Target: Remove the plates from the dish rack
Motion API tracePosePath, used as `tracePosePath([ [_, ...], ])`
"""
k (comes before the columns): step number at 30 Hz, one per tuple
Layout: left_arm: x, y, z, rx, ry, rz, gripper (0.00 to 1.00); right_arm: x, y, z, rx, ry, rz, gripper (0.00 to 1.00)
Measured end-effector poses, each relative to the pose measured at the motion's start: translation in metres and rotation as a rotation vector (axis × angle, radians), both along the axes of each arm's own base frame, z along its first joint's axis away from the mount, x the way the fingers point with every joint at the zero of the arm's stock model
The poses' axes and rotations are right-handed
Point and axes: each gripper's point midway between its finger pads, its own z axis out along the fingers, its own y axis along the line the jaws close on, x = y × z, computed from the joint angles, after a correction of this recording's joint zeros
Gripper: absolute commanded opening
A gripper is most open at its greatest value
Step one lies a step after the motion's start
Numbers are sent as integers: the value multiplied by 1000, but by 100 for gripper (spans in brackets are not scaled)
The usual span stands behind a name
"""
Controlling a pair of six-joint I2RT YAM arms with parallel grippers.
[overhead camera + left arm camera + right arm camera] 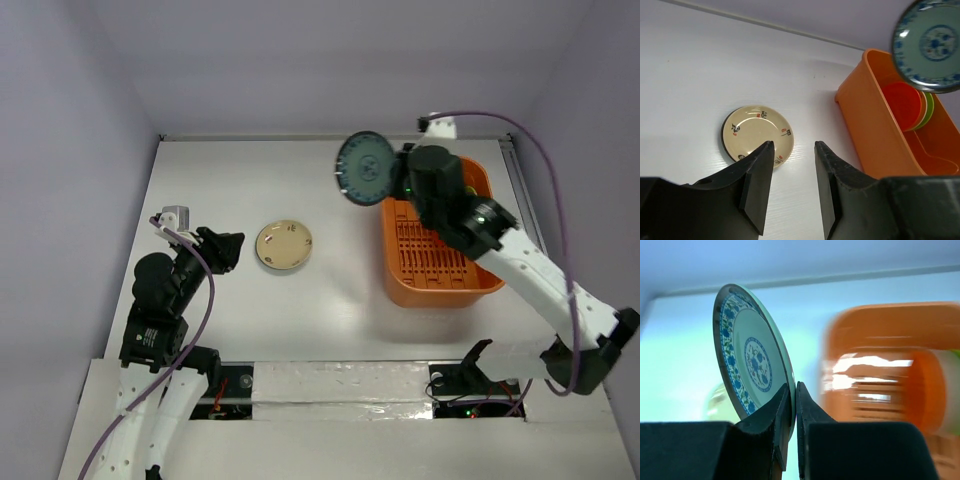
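Right pincer pinches the blue-patterned plate upright beside the orange dish rack; left pincer stands parted and empty near the cream plate on the desk.

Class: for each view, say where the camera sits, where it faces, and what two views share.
Top external: above and behind, looking down at the table; left arm, right arm show.
Left wrist: on the left gripper, facing cream plate and dish rack; fingers show.
Right wrist: on the right gripper, facing its held blue plate; fingers show.
All three show the blue plate.
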Motion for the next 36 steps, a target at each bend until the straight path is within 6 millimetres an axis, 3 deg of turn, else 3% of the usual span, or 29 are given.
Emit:
tracePosePath([
  [3,0,1,0,0,0,4,35,12,66,-27,86,40,146,0],
  [6,0,1,0,0,-1,8,35,27,125,-79,124,137,246,0],
  [9,0,2,1,0,-7,12,36,29,165,-131,159,249,319,0],
  [12,0,3,2,0,-8,15,36,28,191,-164,201,322,360,0],
  [19,-1,3,2,-1,-11,15,36,28,218,-211,250,417,384,1],
  [25,-1,3,2,-1,-11,15,36,23,219,-244,245,475,372,5],
  [28,-1,3,2,-1,-11,15,36,21,218,-256,237,498,369,11],
  [36,-1,3,2,-1,-11,15,36,17,216,-270,214,524,371,49],
])
